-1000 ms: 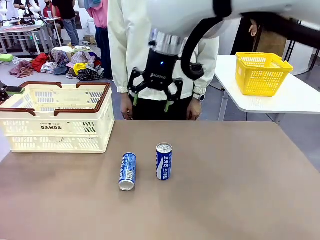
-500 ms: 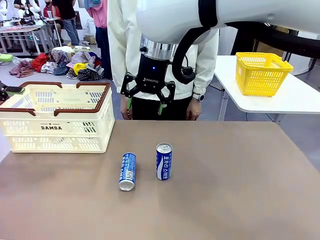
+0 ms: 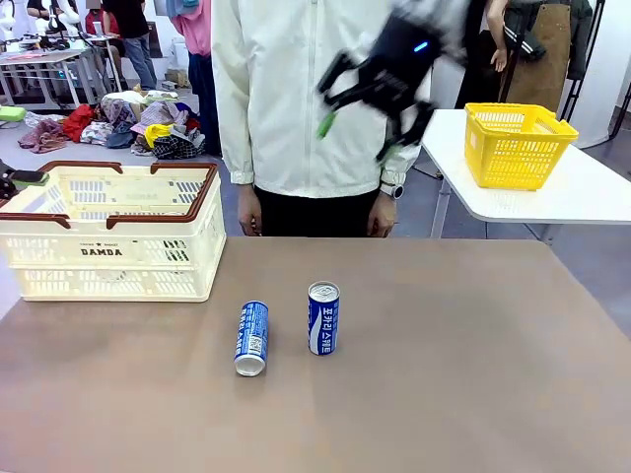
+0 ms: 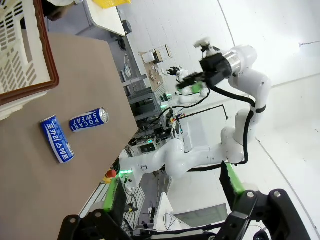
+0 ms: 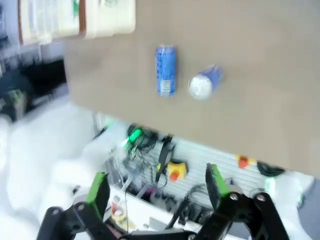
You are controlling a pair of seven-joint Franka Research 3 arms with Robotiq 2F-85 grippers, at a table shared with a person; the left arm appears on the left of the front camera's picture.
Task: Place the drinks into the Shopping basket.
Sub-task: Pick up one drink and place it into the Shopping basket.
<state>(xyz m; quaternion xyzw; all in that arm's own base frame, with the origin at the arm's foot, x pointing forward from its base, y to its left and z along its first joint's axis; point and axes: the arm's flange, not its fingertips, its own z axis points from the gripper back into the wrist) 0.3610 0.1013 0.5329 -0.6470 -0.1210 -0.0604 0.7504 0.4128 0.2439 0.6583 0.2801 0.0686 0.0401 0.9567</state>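
Two blue-and-white drinks sit mid-table: one can lies on its side [image 3: 251,337], the other stands upright [image 3: 322,318] just to its right. The cream Shopping basket [image 3: 113,258] with a brown rim stands at the table's left. My right gripper [image 3: 353,138], blurred, hangs open high above the table's far edge, in front of the person. Its wrist view looks down on the lying can [image 5: 165,77], the upright can [image 5: 203,85] and the basket [image 5: 75,20] past its open gripper [image 5: 156,185]. My left gripper [image 4: 172,187] is open and holds nothing, with both cans [image 4: 57,146] [image 4: 88,120] and the basket rim [image 4: 47,60] far off.
A person [image 3: 286,99] stands at the table's far edge, hands down. A yellow basket [image 3: 513,143] sits on a white side table [image 3: 592,197] at the right. Bare brown tabletop [image 3: 463,365] spreads around the cans.
My right arm has swung up and to the right, away from above the cans, its gripper still open. The cans and basket have not moved.
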